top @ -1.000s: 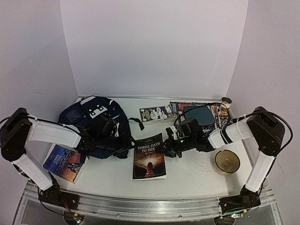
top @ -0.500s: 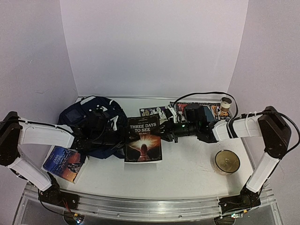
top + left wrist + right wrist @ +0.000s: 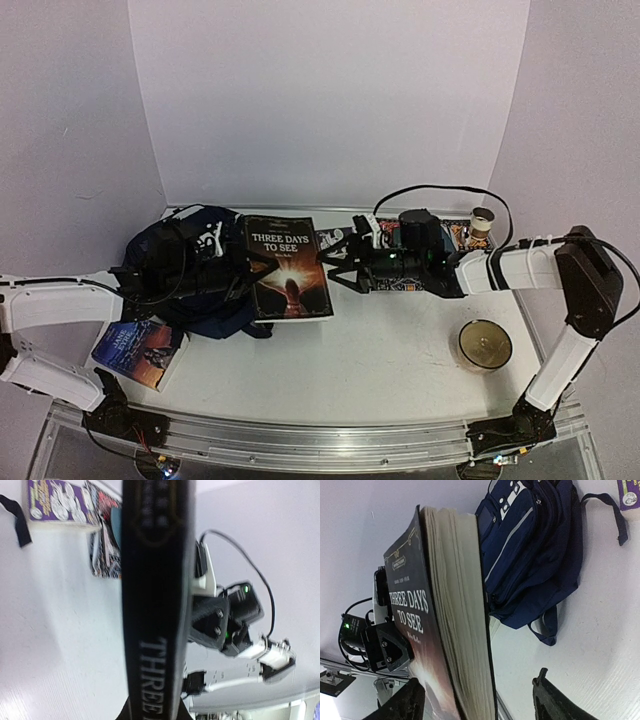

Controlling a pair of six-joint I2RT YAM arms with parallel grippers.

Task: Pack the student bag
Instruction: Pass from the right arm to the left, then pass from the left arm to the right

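Note:
The black book "Three Days to See" [image 3: 288,268] hangs tilted above the table beside the student bag [image 3: 185,275], a dark navy backpack at the back left. My left gripper [image 3: 248,272] is shut on the book's spine edge; in the left wrist view the spine [image 3: 155,580] fills the middle, clamped by the left gripper [image 3: 155,707]. My right gripper [image 3: 338,262] stands open at the book's opposite edge. In the right wrist view the page edge [image 3: 457,605] sits between the wide-apart fingers of the right gripper [image 3: 475,700], with the bag [image 3: 535,545] behind it.
A second book [image 3: 138,350] lies at the front left by the bag. A yellowish bowl [image 3: 485,345] sits at the front right. A patterned mat with a teal pouch [image 3: 445,240] and a small cup [image 3: 483,222] stand at the back right. A purple comic [image 3: 60,502] lies behind.
The right gripper lifted the book off the table and carried it left and back. The left gripper closed on its spine edge, and the right gripper opened.

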